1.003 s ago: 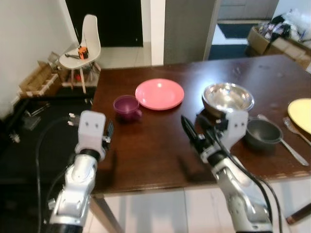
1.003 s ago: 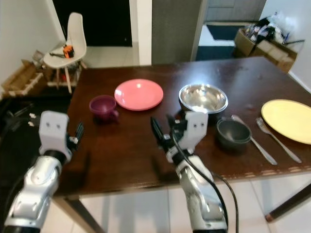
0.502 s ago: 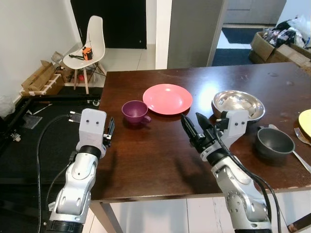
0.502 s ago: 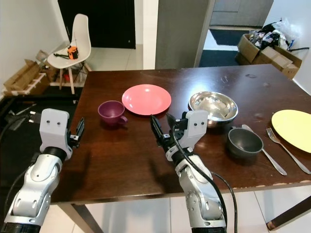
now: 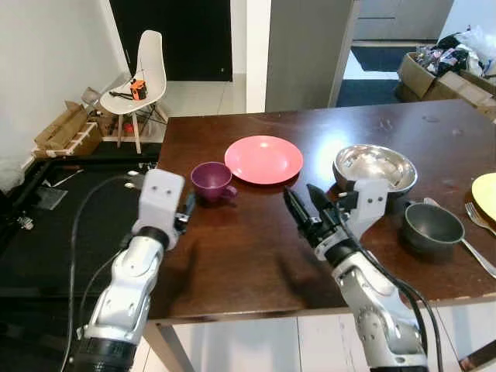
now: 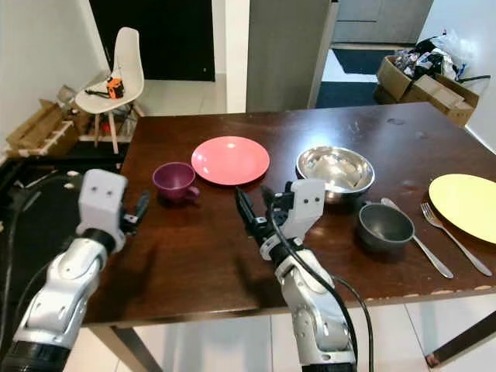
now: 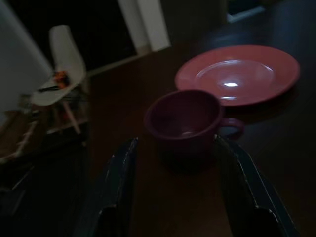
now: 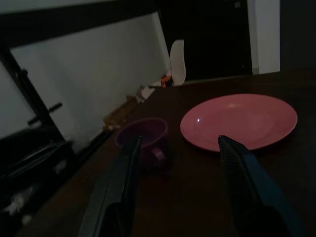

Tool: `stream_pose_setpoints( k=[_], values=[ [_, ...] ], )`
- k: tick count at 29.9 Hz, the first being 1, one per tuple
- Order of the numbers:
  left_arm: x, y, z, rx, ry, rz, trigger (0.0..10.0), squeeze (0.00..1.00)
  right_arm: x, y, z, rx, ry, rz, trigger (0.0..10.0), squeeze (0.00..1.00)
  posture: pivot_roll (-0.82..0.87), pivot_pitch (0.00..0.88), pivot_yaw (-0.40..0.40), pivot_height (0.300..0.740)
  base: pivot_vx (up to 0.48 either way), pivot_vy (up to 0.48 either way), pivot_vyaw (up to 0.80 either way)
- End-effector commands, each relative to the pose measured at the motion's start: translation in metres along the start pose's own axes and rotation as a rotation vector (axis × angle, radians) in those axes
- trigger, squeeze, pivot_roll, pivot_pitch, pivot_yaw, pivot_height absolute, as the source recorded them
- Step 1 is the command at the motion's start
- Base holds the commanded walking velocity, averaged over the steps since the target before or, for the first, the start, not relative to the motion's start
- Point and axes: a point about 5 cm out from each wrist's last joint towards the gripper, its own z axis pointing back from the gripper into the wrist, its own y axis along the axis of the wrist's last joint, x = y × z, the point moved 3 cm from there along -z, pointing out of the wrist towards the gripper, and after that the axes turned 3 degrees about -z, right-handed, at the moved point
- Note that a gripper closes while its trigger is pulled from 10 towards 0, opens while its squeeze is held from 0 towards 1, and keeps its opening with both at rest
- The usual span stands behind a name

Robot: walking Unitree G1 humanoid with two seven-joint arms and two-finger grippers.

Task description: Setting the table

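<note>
While both sets of jaws stand spread and empty, the left gripper (image 7: 173, 187) faces the purple cup (image 5: 211, 180) at centre-left.
Right gripper (image 5: 304, 209) hovers mid-frame over the dark surface (image 5: 248, 256); pink plate (image 5: 263, 159) just beside the cup, steel bowl (image 5: 374, 165), grey bowl (image 5: 432, 225), fork (image 6: 456, 236) and yellow plate (image 6: 469, 201) toward the right edge.

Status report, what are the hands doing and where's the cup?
Left hand open, lined up on purple cup, not touching. Right hand open, empty, over table. Pink plate just past cup.
</note>
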Motion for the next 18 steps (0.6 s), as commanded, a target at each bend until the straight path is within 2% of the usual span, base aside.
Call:
stream_pose_setpoints(
  k=[1, 4, 5, 6, 8, 9, 10, 13, 15, 16, 17, 18],
  values=[
    [0.005, -0.008, -0.007, -0.041, -0.039, -0.037, 10.0, 0.00, 0.005, -0.007, 0.005, -0.023, -0.031, 0.028, 10.0, 0.00, -0.04, 0.000, 0.134, 0.740, 0.000, 0.000, 0.00],
    [0.017, -0.004, -0.031, -0.071, -0.118, -0.100, 10.0, 0.00, 0.015, 0.004, 0.007, 0.014, -0.085, 0.062, 10.0, 0.00, -0.06, 0.000, 0.150, 0.740, 0.000, 0.000, 0.00],
    [0.017, -0.004, -0.031, -0.071, -0.118, -0.100, 10.0, 0.00, 0.015, 0.004, 0.007, 0.014, -0.085, 0.062, 10.0, 0.00, -0.06, 0.000, 0.150, 0.740, 0.000, 0.000, 0.00],
    [0.021, -0.002, -0.038, -0.077, -0.150, -0.140, 10.0, 0.00, 0.016, 0.008, 0.007, 0.026, -0.085, 0.074, 10.0, 0.00, -0.06, 0.000, 0.155, 0.740, 0.000, 0.000, 0.00],
    [0.021, 0.003, -0.044, -0.063, -0.181, -0.199, 10.0, 0.00, 0.015, 0.011, 0.007, 0.033, -0.080, 0.078, 10.0, 0.00, -0.07, 0.000, 0.162, 0.740, 0.000, 0.000, 0.00],
    [0.021, 0.003, -0.044, -0.063, -0.181, -0.199, 10.0, 0.00, 0.015, 0.011, 0.007, 0.033, -0.080, 0.078, 10.0, 0.00, -0.07, 0.000, 0.162, 0.740, 0.000, 0.000, 0.00],
    [0.019, 0.007, -0.051, -0.055, -0.203, -0.258, 10.0, 0.00, 0.014, 0.012, 0.008, 0.037, -0.074, 0.080, 10.0, 0.00, -0.07, 0.000, 0.165, 0.740, 0.000, 0.000, 0.00],
    [0.008, 0.014, -0.062, -0.069, -0.166, -0.302, 10.0, 0.00, 0.013, 0.014, 0.010, 0.041, -0.068, 0.082, 10.0, 0.00, -0.06, 0.004, 0.166, 0.740, 0.000, 0.000, 0.00],
    [0.009, 0.018, -0.068, -0.064, -0.166, -0.333, 10.0, 0.00, 0.012, 0.015, 0.010, 0.042, -0.065, 0.083, 10.0, 0.00, -0.06, 0.014, 0.168, 0.740, 0.000, 0.000, 0.00],
    [0.011, 0.021, -0.071, -0.062, -0.159, -0.377, 10.0, 0.00, 0.010, 0.015, 0.010, 0.044, -0.063, 0.083, 10.0, 0.00, -0.06, 0.026, 0.172, 0.740, 0.000, 0.000, 0.00],
    [0.011, 0.021, -0.071, -0.062, -0.159, -0.377, 10.0, 0.00, 0.010, 0.015, 0.010, 0.044, -0.063, 0.083, 10.0, 0.00, -0.06, 0.026, 0.172, 0.740, 0.000, 0.000, 0.00],
    [0.012, 0.026, -0.077, -0.055, -0.139, -0.449, 10.0, 0.00, 0.008, 0.017, 0.009, 0.049, -0.059, 0.083, 10.0, 0.00, -0.06, 0.035, 0.175, 0.740, 0.000, 0.000, 0.00]
  ],
)
